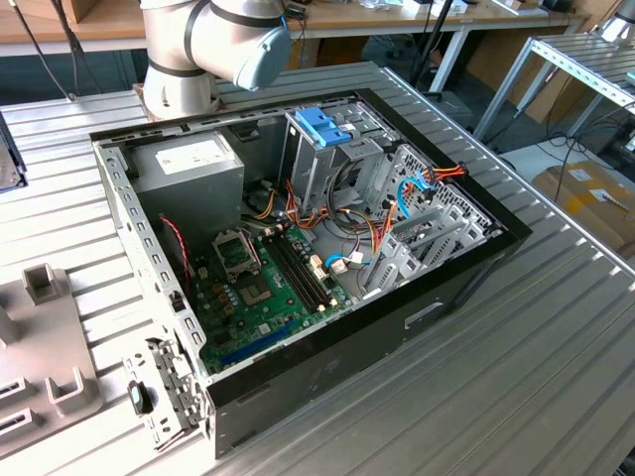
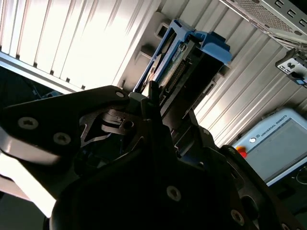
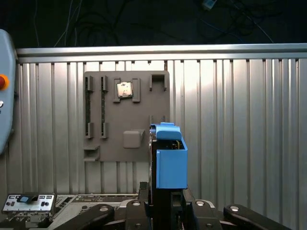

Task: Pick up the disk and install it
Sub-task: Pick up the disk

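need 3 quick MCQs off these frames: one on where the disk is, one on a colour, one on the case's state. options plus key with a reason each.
1. Where is the disk?
A) on the floor
B) in the claw, with the grey fixture plate beyond it
C) in a person's hand

2. What colour is the disk's frame?
A) red
B) green
C) blue

3. The computer case is:
A) open, insides exposed
B) closed, panel on
C) wrapped in foil

Key:
1 B: the first wrist view shows the disk standing between the claw's fingers, with the plate behind.
2 C: the frame is blue in both wrist views.
3 A: the exterior view shows the motherboard bare.
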Controlling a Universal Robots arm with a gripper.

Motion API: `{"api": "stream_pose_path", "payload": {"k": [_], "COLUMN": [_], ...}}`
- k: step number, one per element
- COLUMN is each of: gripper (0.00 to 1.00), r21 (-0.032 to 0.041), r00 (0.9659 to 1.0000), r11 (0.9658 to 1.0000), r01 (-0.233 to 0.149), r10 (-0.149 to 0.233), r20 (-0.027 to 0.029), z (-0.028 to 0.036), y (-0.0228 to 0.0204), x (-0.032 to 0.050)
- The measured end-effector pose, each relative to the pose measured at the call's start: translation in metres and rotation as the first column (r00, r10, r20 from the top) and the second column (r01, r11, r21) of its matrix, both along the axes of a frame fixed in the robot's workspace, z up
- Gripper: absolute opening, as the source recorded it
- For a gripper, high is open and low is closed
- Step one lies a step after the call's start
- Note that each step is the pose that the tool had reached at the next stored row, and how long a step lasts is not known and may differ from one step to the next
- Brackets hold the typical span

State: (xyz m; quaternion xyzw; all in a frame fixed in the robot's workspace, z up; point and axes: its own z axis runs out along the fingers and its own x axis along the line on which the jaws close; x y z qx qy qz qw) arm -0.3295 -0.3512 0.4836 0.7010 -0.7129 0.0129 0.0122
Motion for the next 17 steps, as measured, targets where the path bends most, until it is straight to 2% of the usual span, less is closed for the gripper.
{"api": "stream_pose_path", "payload": {"k": [1, 3, 17], "gripper": [0.35, 0.35, 0.35], "r21": [0.0001, 0.0000, -0.0011], "r00": [1.0000, 1.0000, 1.0000], "r11": [1.0000, 1.0000, 1.0000], "r01": [0.000, 0.000, 0.000], "r10": [0.000, 0.000, 0.000], "r20": [0.0002, 0.0001, 0.0001], "z": [-0.0001, 0.0000, 0.0021], "y": [0.0002, 0.0005, 0.0015], "x": [0.0039, 0.0066, 0.0070]}}
